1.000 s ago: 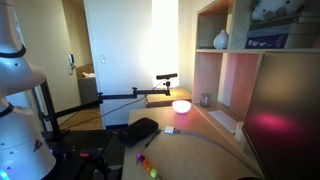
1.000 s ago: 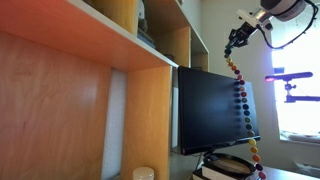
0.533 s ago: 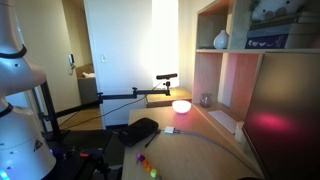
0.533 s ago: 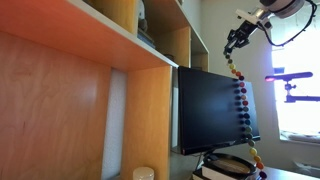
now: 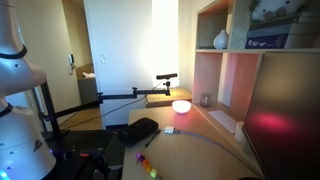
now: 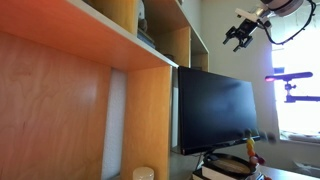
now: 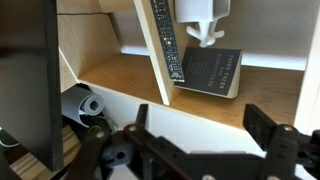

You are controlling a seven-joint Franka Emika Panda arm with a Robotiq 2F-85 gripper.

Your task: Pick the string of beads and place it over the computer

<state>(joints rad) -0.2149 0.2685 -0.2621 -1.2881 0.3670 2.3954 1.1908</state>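
In an exterior view my gripper (image 6: 238, 35) hangs open high above the top right corner of the computer (image 6: 215, 110), a black monitor. Nothing is between its fingers. The string of beads (image 6: 250, 152) shows only as a short blurred run of coloured beads low beside the monitor's lower right corner, clear of the gripper. In the wrist view the gripper (image 7: 200, 122) stands wide open and empty, and no beads show there. The monitor's dark screen (image 5: 285, 125) fills the right edge of an exterior view.
Wooden shelves (image 6: 150, 45) stand beside and above the monitor. A stack of books (image 6: 232, 168) lies under the screen. On the desk are a black rounded lump (image 5: 140, 130), small coloured pieces (image 5: 148, 166) and a glowing lamp (image 5: 181, 105). A book (image 7: 210, 70) lies below the wrist.
The gripper has opened and let go of the beads. The long strand that hung from it down the monitor's right edge has dropped; only its low end shows now.
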